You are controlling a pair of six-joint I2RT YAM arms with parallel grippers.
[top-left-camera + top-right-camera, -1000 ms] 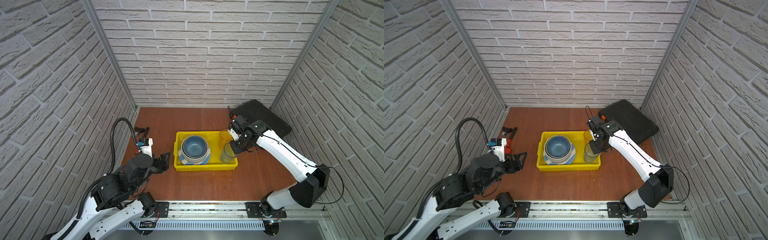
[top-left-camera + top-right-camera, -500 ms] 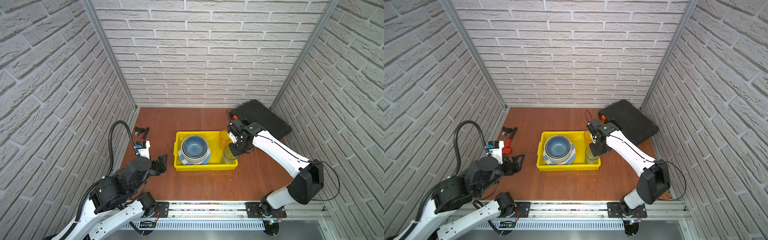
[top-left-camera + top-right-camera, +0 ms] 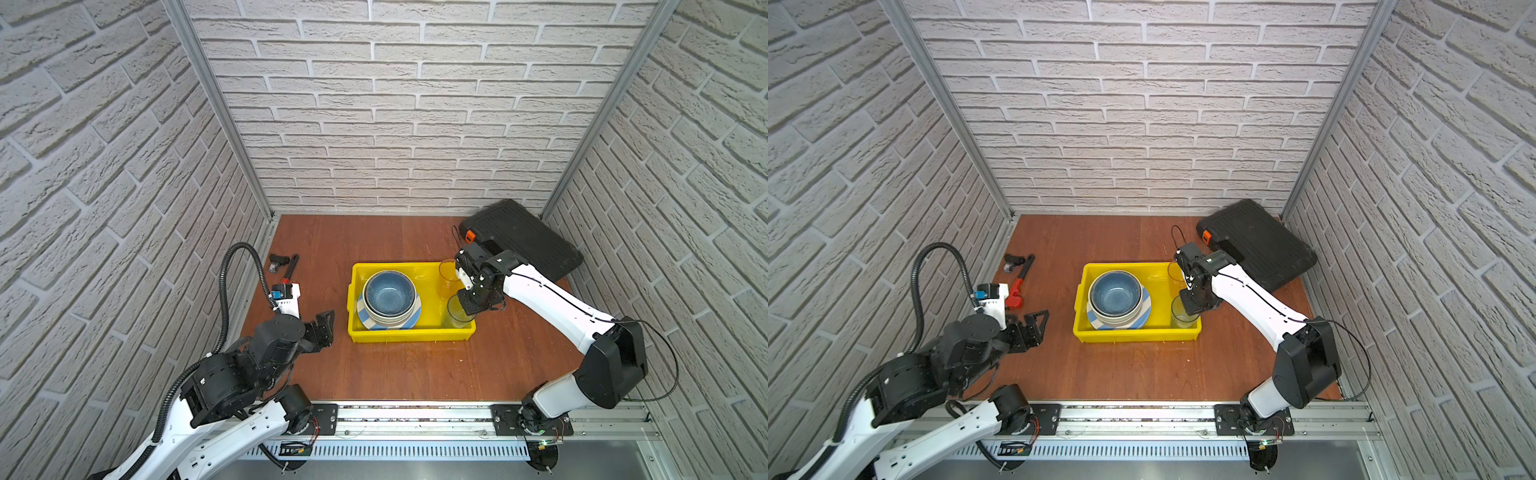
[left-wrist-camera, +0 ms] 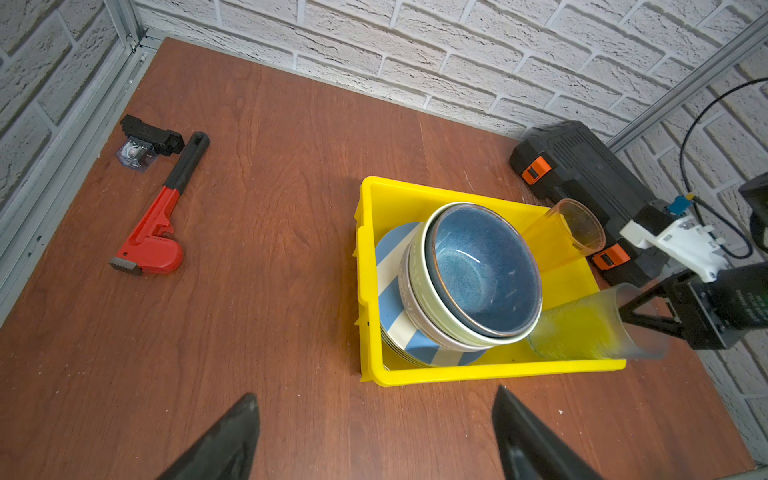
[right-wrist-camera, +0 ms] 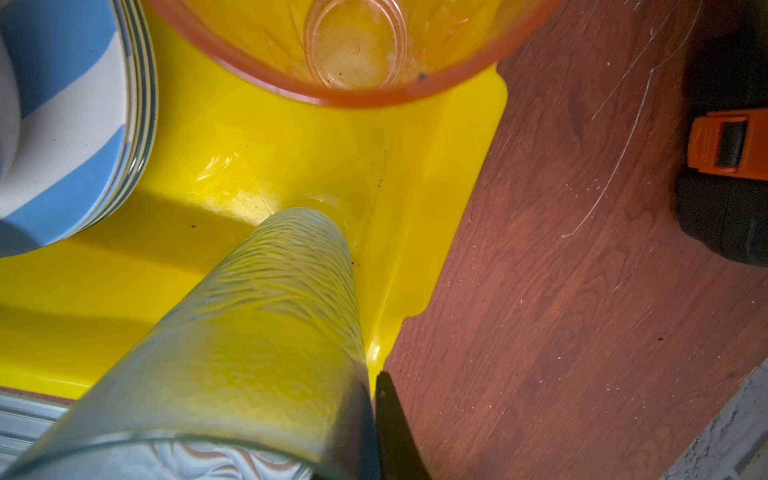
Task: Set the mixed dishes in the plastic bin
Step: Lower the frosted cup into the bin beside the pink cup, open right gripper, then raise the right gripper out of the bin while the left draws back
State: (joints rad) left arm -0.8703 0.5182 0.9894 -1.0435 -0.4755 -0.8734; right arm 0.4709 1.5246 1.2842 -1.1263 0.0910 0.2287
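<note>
The yellow plastic bin [image 3: 411, 336] [image 3: 1133, 335] [image 4: 498, 372] [image 5: 415, 208] holds a stack: the blue bowl [image 3: 390, 293] [image 3: 1115, 293] [image 4: 484, 270] sits in a pale green bowl [image 4: 411, 286] on the blue-white striped plate [image 3: 365, 318] [image 4: 390, 307] [image 5: 62, 145]. An orange-tinted tumbler [image 3: 448, 276] [image 4: 561, 237] [image 5: 353, 50] stands in the far right corner. My right gripper [image 3: 470, 302] [image 3: 1194, 305] [image 5: 372, 374] is shut on the rim wall of a clear ribbed tumbler [image 3: 457, 312] [image 4: 582, 328] [image 5: 270, 311], whose base is low in the near right corner. My left gripper [image 3: 326, 328] [image 3: 1032, 328] [image 4: 374, 395] is open and empty over the table, left of the bin.
A black case with orange latches [image 3: 523, 241] [image 4: 582, 166] lies at the back right, close behind the right arm. A red pipe wrench [image 3: 1019, 282] [image 4: 153, 232] and a small black part [image 4: 141, 141] lie at the left wall. Brick walls close three sides.
The right gripper has lowered the clear ribbed tumbler a little further into the bin's near right corner. The left arm has hardly moved.
</note>
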